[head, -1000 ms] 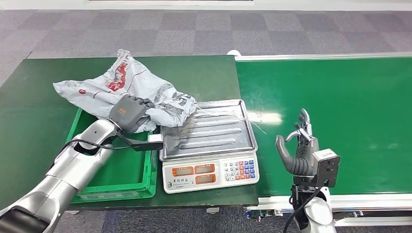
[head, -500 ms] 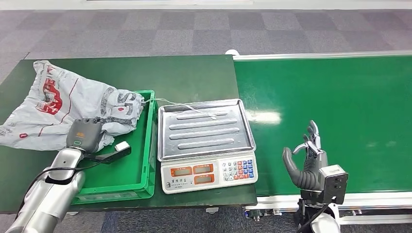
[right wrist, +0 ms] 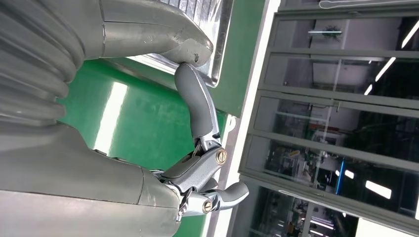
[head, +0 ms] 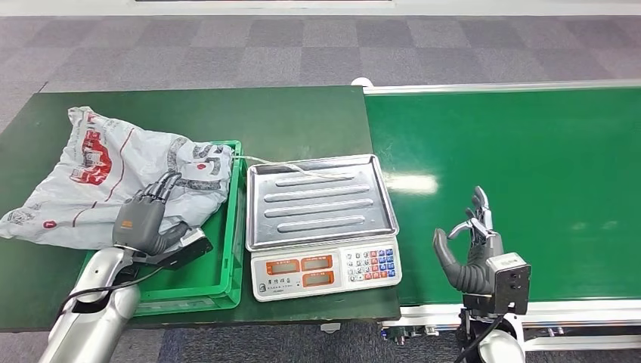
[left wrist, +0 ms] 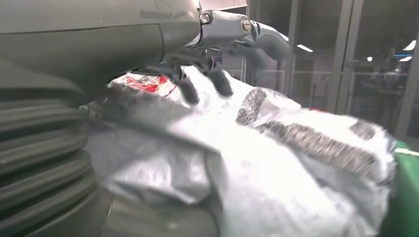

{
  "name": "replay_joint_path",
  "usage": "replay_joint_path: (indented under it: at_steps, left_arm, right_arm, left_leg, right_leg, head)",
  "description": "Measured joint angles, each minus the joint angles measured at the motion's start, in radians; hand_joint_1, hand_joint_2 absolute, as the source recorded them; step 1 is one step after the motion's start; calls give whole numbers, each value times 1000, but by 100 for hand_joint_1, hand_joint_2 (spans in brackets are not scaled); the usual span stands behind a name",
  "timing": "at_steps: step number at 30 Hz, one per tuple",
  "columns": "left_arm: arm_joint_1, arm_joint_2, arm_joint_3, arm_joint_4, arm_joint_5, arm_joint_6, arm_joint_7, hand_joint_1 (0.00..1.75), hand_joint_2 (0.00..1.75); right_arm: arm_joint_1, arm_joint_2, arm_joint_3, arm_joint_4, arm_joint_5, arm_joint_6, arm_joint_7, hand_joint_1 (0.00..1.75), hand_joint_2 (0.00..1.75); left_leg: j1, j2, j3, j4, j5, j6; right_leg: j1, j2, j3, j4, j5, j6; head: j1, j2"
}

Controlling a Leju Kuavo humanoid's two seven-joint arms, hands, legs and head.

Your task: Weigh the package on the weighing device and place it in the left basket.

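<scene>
Nearest, the right hand (head: 470, 246) stands over the belt edge, fingers spread, holding nothing. The left hand (head: 149, 219) rests on the package (head: 113, 178) with fingers extended; whether it grips, I cannot tell. The package lies half in the green basket (head: 227, 276), half over its left rim onto the table. Risk: it may slide out. The scale (head: 321, 204) beyond carries nothing.

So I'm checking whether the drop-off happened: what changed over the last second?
The left hand carried the package off the scale's tray leftward to the green basket, then spread its fingers and released it. The package now lies across the basket's far end and the table. The scale and the raised right hand stayed put.
</scene>
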Motion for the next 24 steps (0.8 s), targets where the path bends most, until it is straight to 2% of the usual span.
replay_joint_path:
  at_steps: [4,9,12,14,17,19,21,24]
  left_arm:
    - [5,-8,-2,-30,148,-34,-75,0,175]
    - [-34,-46,-33,-67,542,-192,-176,0,175]
    - [-80,-77,-55,-69,748,-286,-195,0,175]
    - [-108,-107,-64,-66,934,-383,-202,0,175]
    - [-140,-167,-77,-52,1248,-530,-167,0,175]
    - [-154,-212,-91,-29,1414,-584,-136,0,175]
    - [-162,-257,-111,3,1497,-576,-126,0,175]
    - [-165,-312,-148,56,1472,-454,-149,0,175]
  right_arm:
    - [-2,0,0,0,5,-2,2,0,175]
    - [-28,0,4,6,9,-12,8,0,175]
    - [-58,0,14,23,6,-21,14,0,175]
    - [-86,0,27,46,-9,-13,21,0,175]
    - [-144,0,58,107,-65,29,24,0,175]
    - [-194,1,86,167,-115,61,18,0,175]
    - [-249,6,116,239,-156,74,8,0,175]
    - [-321,21,159,336,-179,46,3,0,175]
  left_leg:
    - [0,0,0,0,0,0]
    - [0,-1,0,0,1,0]
    - [0,-1,0,0,1,0]
    - [0,-1,0,0,1,0]
    - [0,-1,0,0,2,0]
    - [-1,-1,0,1,2,0]
    - [-1,-1,0,1,2,0]
    - [-2,-1,0,1,3,0]
  right_leg:
    - [0,0,0,0,0,0]
    - [0,-1,0,0,0,0]
    - [0,-1,0,0,1,0]
    - [0,-1,0,0,2,0]
    - [0,-1,0,0,2,0]
    - [-1,-1,0,0,3,0]
    - [0,-1,0,0,3,0]
    - [0,-1,0,0,3,0]
  head:
    - [0,0]
    - [0,0]
    - [0,0]
    - [0,0]
    - [0,0]
    - [0,0]
    - [0,0]
    - [0,0]
